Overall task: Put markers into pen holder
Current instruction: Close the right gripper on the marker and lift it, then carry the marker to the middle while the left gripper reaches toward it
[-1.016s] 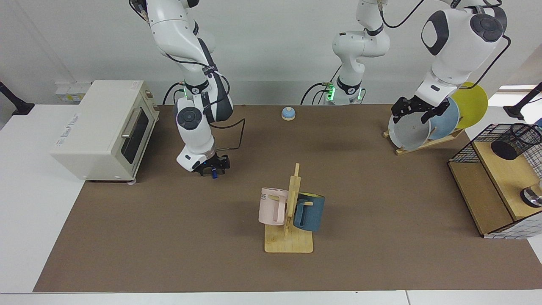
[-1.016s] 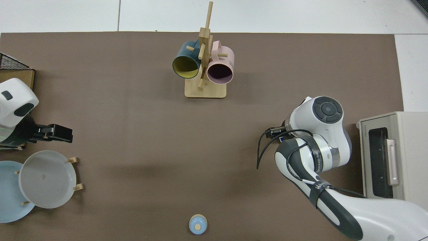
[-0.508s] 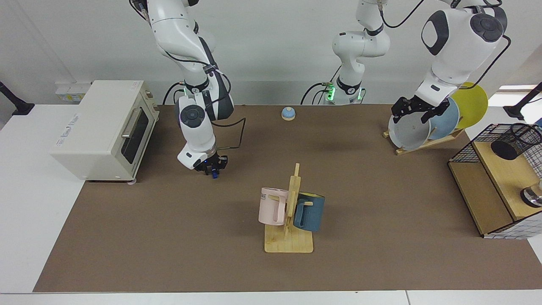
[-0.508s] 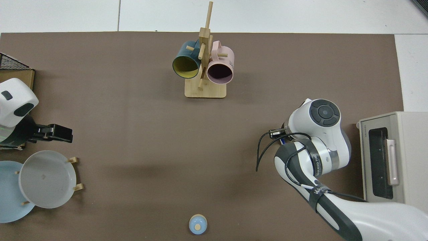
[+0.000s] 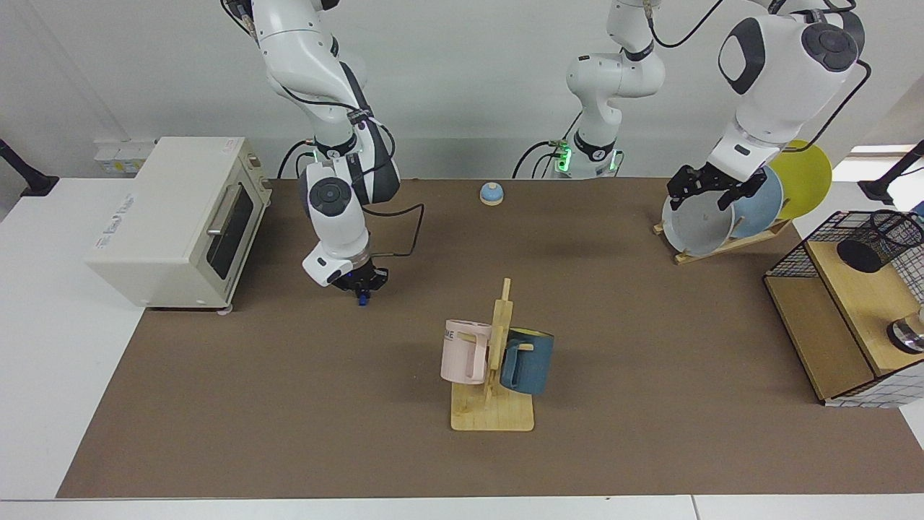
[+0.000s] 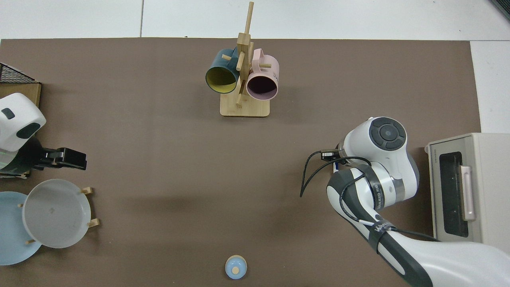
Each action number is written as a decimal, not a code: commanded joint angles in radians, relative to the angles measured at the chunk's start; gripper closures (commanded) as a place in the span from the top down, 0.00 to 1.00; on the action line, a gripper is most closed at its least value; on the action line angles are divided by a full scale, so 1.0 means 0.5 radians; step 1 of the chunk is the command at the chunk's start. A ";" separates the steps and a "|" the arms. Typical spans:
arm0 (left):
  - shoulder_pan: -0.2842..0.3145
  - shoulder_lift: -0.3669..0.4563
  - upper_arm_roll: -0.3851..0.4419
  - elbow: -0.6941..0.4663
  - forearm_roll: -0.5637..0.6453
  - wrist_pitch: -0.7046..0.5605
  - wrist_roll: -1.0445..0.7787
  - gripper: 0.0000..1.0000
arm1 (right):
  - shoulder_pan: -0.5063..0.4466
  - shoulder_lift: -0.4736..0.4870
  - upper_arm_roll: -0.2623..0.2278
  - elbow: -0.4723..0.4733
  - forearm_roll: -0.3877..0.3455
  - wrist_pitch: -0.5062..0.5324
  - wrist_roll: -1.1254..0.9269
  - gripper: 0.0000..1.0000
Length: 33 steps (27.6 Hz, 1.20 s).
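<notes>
Toaster oven [image 5: 180, 217] at far side of the facing view, not involved. Next along, right gripper [image 5: 361, 283] is just above the mat [image 5: 289, 404], fingers closed narrow on the marker [image 5: 362, 298]; only its blue tip shows, poking out below. Top view hides the grasp under the wrist. Step in hand looks like the pick: marker gripped, lift starting. Mug rack [image 5: 493, 368] stands mid-table, between marker and goal. Left gripper [image 5: 707, 189] waits over the grey plate [image 5: 694, 227], fingers apart, empty. Pen holder [image 5: 882, 240] stands upright on the wooden shelf [image 5: 855, 289] at the far end, well apart from the marker. Next move calls for a long carry across, clearing the rack, or a handover
</notes>
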 commanded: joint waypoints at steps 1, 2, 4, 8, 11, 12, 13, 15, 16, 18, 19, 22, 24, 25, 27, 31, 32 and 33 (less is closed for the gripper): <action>0.011 -0.065 -0.008 -0.081 -0.024 0.050 -0.016 1.00 | -0.035 -0.074 0.017 0.144 -0.002 -0.175 0.122 0.00; 0.011 -0.065 -0.008 -0.081 -0.024 0.050 -0.023 1.00 | -0.035 -0.086 0.017 0.190 0.005 -0.237 0.159 0.00; 0.011 -0.065 -0.008 -0.081 -0.028 0.041 -0.062 1.00 | -0.032 -0.096 0.017 0.264 0.017 -0.335 0.236 0.00; 0.008 -0.065 -0.008 -0.081 -0.028 0.044 -0.090 1.00 | -0.002 -0.135 0.020 0.344 0.087 -0.394 0.368 0.00; -0.013 -0.065 -0.020 -0.081 -0.028 0.041 -0.096 1.00 | 0.026 -0.175 0.020 0.378 0.149 -0.437 0.429 0.00; -0.013 -0.065 -0.033 -0.081 -0.028 0.041 -0.099 1.00 | 0.041 -0.178 0.020 0.396 0.152 -0.467 0.448 0.00; -0.016 -0.065 -0.039 -0.081 -0.028 0.035 -0.105 1.00 | 0.063 -0.191 0.020 0.421 0.152 -0.510 0.463 0.00; -0.022 -0.065 -0.045 -0.081 -0.028 0.026 -0.109 1.00 | 0.102 -0.215 0.020 0.448 0.149 -0.581 0.487 0.00; -0.038 -0.065 -0.048 -0.081 -0.031 0.019 -0.109 1.00 | 0.121 -0.224 0.020 0.473 0.149 -0.614 0.506 0.00; -0.056 -0.065 -0.051 -0.081 -0.034 0.013 -0.139 1.00 | 0.167 -0.234 0.020 0.531 0.149 -0.688 0.588 0.00; -0.065 -0.065 -0.051 -0.081 -0.037 0.013 -0.176 1.00 | 0.197 -0.234 0.020 0.562 0.149 -0.728 0.644 0.00; -0.111 -0.065 -0.060 -0.081 -0.070 0.013 -0.283 1.00 | 0.268 -0.237 0.023 0.626 0.152 -0.823 0.794 0.00; -0.130 -0.065 -0.063 -0.081 -0.086 0.013 -0.338 1.00 | 0.311 -0.255 0.023 0.636 0.161 -0.851 0.868 0.00; -0.142 -0.065 -0.063 -0.081 -0.098 0.007 -0.369 1.00 | 0.330 -0.267 0.023 0.633 0.161 -0.851 0.898 0.00; -0.154 -0.068 -0.063 -0.081 -0.126 -0.014 -0.437 1.00 | 0.363 -0.277 0.023 0.633 0.164 -0.860 0.981 0.00; -0.212 -0.086 -0.067 -0.087 -0.129 -0.054 -0.446 1.00 | 0.388 -0.295 0.023 0.636 0.256 -0.863 1.061 0.00; -0.246 -0.086 -0.067 -0.087 -0.129 -0.054 -0.452 1.00 | 0.388 -0.295 0.026 0.636 0.293 -0.863 1.067 0.00; -0.286 -0.086 -0.067 -0.087 -0.129 -0.054 -0.452 1.00 | 0.388 -0.295 0.033 0.639 0.336 -0.863 1.086 0.00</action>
